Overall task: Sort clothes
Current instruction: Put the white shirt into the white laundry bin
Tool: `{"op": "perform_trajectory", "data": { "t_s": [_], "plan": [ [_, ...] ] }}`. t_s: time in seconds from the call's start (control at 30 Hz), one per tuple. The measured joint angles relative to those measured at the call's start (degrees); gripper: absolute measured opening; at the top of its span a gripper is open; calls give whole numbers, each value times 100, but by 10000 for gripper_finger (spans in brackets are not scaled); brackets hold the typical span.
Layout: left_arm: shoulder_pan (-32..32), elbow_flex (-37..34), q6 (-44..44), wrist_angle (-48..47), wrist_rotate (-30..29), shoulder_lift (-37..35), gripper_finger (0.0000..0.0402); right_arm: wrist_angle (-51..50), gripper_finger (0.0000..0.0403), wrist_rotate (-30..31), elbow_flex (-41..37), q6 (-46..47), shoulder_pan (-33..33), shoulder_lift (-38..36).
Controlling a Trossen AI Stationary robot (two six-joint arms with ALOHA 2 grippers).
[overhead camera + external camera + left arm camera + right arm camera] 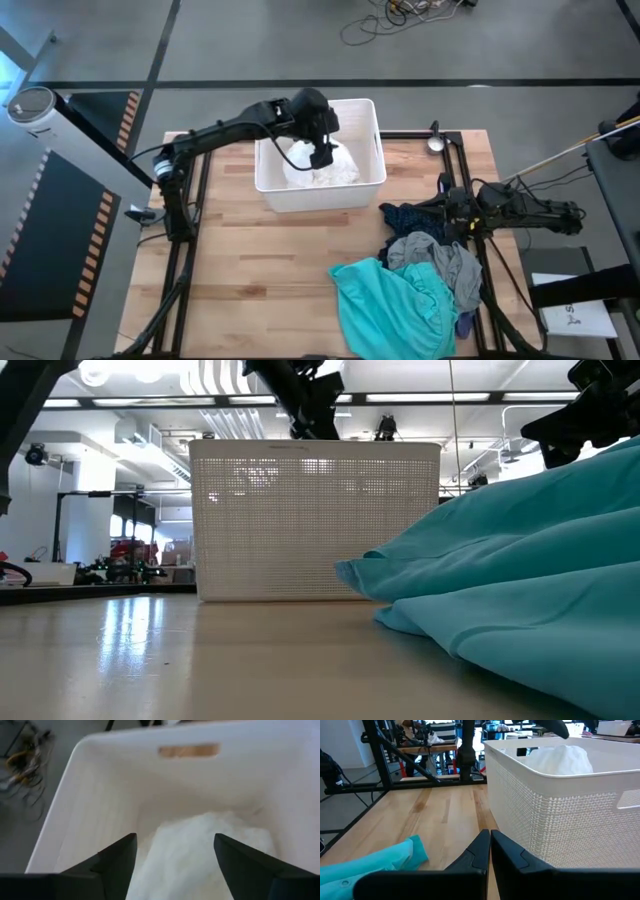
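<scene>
From above, your left tool hangs released over the white garment in the bin, and if you lift carelessly a finger could snag the cloth and drag it out. The left wrist view alone can't confirm the spread fingers are clear of it. The right wrist view shows your right tool clenched and empty over the worktop, beside the teal garment.

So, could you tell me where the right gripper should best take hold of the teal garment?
Probably the raised fold at the teal garment's upper left edge, coming from above. It lies bunched in folds, its left side clear of the grey garment, so a pinch there should lift it alone.
</scene>
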Motion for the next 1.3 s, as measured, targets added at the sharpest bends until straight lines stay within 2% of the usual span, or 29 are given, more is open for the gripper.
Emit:
{"op": "perform_trajectory", "data": {
  "t_s": [0.17,0.33,0.47,0.67,0.73,0.8,0.87,1.07,1.23,1.3],
  "plan": [
    [0,0,113,286,393,-170,217,0,0,0,0,0,2,1],
    [0,0,196,375,462,-345,203,3,0,0,0,0,2,2],
    [0,0,119,162,539,-466,212,-2,0,0,0,0,2,2],
    [-153,-2,-134,-129,690,-641,245,-2,0,0,0,0,2,1],
    [-196,-2,-71,-220,505,-656,250,2,0,0,0,0,2,0],
    [-173,-31,-42,-250,75,-626,245,0,0,0,0,0,2,2],
    [-56,-97,-32,-241,-186,-521,229,0,0,0,0,0,0,1],
    [427,-496,-126,-41,526,-139,131,-2,0,0,0,0,1,2],
    [766,-799,-144,53,713,175,29,3,0,1,0,0,2,-1],
    [816,-900,-153,44,751,262,8,-4,0,0,0,0,2,-1]
  ]
}}
